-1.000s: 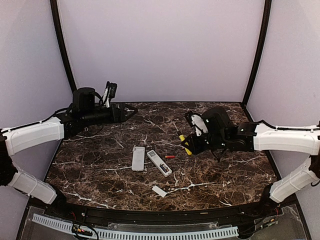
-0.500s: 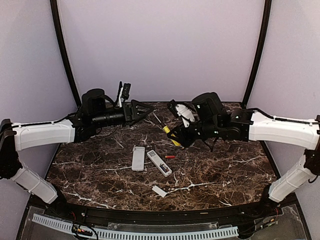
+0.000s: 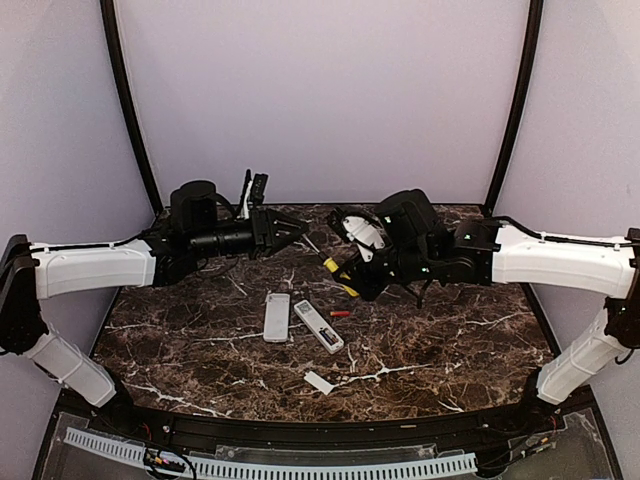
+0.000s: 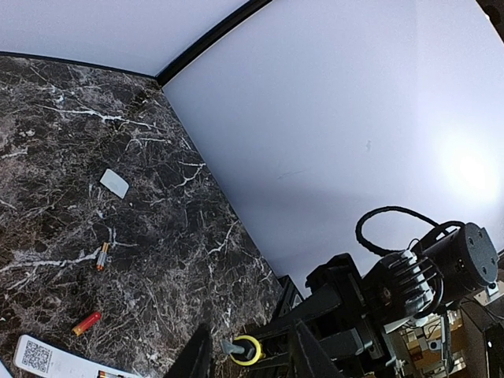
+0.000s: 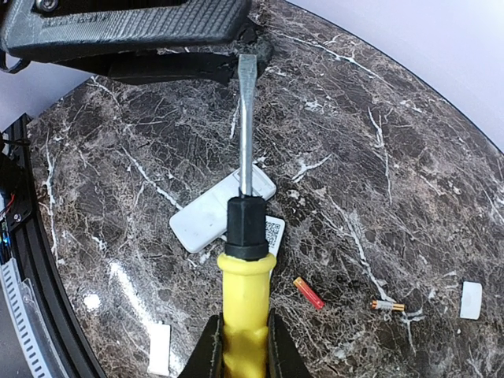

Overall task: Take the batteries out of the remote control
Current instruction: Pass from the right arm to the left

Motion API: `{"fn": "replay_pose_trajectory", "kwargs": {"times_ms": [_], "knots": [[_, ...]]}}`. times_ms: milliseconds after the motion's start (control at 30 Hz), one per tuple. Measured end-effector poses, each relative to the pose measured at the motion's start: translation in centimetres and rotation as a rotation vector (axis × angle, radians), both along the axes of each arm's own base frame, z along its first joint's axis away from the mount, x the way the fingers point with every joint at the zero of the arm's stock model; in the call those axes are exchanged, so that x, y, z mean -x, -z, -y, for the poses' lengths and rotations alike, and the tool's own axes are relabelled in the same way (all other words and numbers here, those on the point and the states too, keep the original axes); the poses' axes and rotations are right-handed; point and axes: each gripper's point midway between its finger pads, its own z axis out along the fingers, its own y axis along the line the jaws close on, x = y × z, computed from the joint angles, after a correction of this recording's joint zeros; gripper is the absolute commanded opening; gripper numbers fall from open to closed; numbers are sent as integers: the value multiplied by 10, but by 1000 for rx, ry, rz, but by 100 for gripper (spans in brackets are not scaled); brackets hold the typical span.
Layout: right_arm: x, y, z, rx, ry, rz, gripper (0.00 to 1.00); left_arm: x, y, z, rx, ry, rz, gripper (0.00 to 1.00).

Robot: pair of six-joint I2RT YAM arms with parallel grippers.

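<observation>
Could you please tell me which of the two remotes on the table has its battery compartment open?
The right-hand remote, lying angled next to the loose red battery: a dark open recess shows in it, whereas the left-hand remote is plain white.

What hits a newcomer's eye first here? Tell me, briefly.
The yellow-handled screwdriver, gripped by the right gripper in mid-air over the far side of the table, blade aimed at the left gripper. Below, a white remote and an opened remote lie mid-table, a red battery beside them.
</observation>
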Motion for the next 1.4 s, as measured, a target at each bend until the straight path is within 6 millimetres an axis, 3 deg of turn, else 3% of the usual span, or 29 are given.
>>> {"fn": "replay_pose_trajectory", "kwargs": {"times_ms": [767,933,1000,1133,1200,1300,1400], "knots": [[-3,-1,2,17,5,29,8,0,12,7,-8,20,-63,1],[-5,0,3,23,13,39,9,1,9,9,3,28,-66,0],[-5,0,4,23,18,43,19,1,9,9,3,29,-66,0],[-6,-1,7,-1,44,65,55,1,9,9,2,31,-57,0],[-6,-5,11,-29,65,74,67,1,8,8,-2,30,-42,0],[-5,-17,16,-116,95,80,75,0,-1,5,-2,13,3,0],[-6,-30,16,-245,119,62,78,2,-22,-2,19,-8,72,0]]}}
